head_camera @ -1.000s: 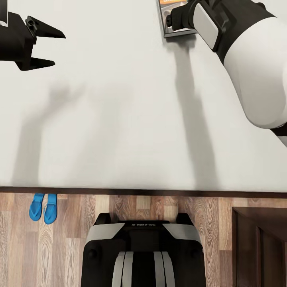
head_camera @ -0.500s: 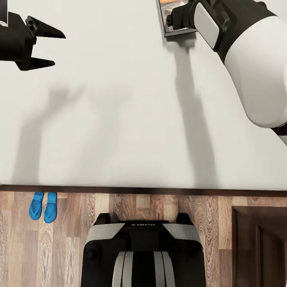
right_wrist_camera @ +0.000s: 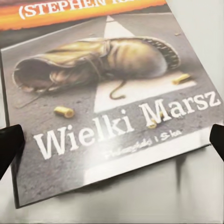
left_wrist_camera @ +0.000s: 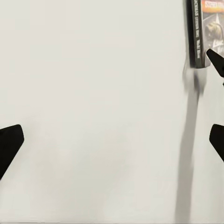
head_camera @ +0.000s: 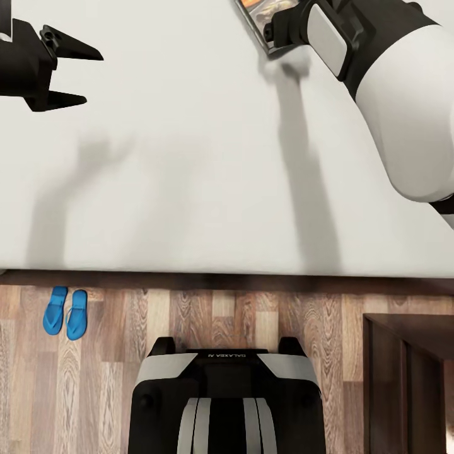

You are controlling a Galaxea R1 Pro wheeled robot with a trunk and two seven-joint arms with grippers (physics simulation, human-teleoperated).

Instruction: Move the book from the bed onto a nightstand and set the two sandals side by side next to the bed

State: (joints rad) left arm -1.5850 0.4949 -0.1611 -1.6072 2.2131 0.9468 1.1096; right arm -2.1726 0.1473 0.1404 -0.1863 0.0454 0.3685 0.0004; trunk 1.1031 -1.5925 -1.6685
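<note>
Hovering right tool (head_camera: 272,30) at book (head_camera: 257,14) edge

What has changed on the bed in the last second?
The book has turned: it lay square on the bed and now sits at an angle at the right gripper. The view has shifted a little. The left gripper stays open, and the sandals stay side by side.

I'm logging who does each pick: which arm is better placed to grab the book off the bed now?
The right. The right gripper is already at the book, fingertips either side of its cover in the right wrist view. The left gripper hangs open over bare bed, well away from it.
</note>
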